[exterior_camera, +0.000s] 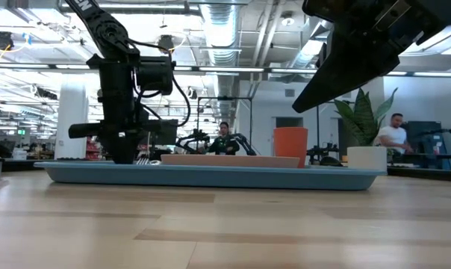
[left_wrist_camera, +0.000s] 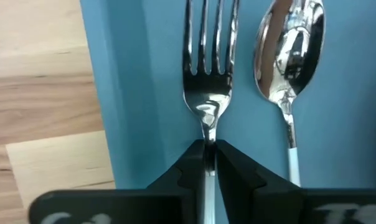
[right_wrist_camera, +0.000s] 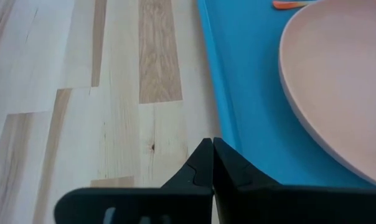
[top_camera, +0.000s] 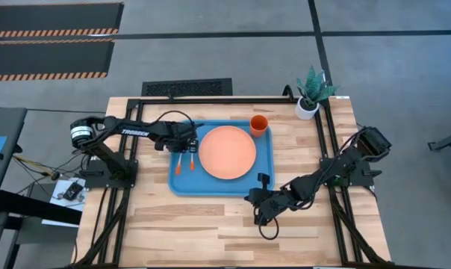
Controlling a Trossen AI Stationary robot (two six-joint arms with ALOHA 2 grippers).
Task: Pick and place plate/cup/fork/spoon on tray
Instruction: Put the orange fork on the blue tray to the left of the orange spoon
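Left gripper (left_wrist_camera: 208,155) low over tray (top_camera: 182,183), clamped on fork (left_wrist_camera: 208,81); right gripper (right_wrist_camera: 211,163) closed, empty

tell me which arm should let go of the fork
Left. Its gripper is shut on the fork, which lies beside the spoon in the tray. The right gripper holds nothing.

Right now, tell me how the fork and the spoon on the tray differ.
The fork ends in slim tines; the spoon ends in a rounded oval bowl. The left end effector is closed on the fork's neck, while the spoon lies free beside it, untouched. The fork lies nearer the tray rim, the spoon farther in, toward the plate. Both have shiny metal heads, orange handles, and lie side by side, parallel, inside the tray.
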